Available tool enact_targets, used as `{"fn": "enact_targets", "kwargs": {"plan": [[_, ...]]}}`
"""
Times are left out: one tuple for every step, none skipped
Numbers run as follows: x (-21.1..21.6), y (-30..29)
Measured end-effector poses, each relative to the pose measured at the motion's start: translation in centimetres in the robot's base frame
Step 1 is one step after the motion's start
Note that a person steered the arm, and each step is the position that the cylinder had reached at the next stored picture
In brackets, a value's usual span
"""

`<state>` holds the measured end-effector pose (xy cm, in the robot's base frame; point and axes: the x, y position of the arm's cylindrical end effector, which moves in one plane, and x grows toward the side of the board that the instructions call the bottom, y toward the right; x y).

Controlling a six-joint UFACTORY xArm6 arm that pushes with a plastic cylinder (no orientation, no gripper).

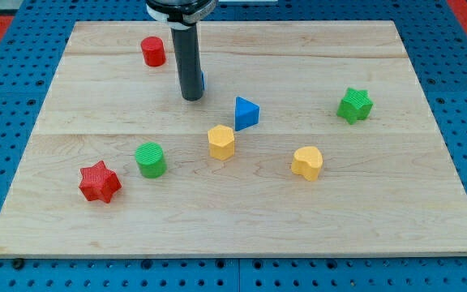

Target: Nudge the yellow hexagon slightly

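Yellow hexagon (221, 141): it sits near the middle of the wooden worktop (428, 203), just below and left of the blue triangular block (246, 113), the two close but apparently not touching. Our tool is a plain dark rod, with nothing to open or close and holding nothing; my tip (191, 98) rests on the worktop in the upper-middle area. From my tip the yellow hexagon lies at about 5 o'clock, near but with bare wood between them. We judge that a short push along that line would meet the hexagon's upper-left side, while the blue triangular block stands just off the path at 4 o'clock and could be clipped.

Other blocks lie well apart: a red cylinder (153, 51) at 10 o'clock from my tip, a green cylinder (150, 159) and red star (100, 182) toward 7 o'clock, a yellow heart-like block (307, 162) and a green star (354, 105) on the view's right.

A sliver of blue (203, 80) shows behind the rod; what it is we cannot tell. The arm above is cut off by the view's top.
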<state>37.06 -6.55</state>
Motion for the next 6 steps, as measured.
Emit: {"fn": "enact_targets", "kwargs": {"plan": [[0.0, 0.0], [3.4, -0.6], [6.1, -4.7], [8.9, -0.7], [11.8, 4.6], [16.9, 2.6]]}}
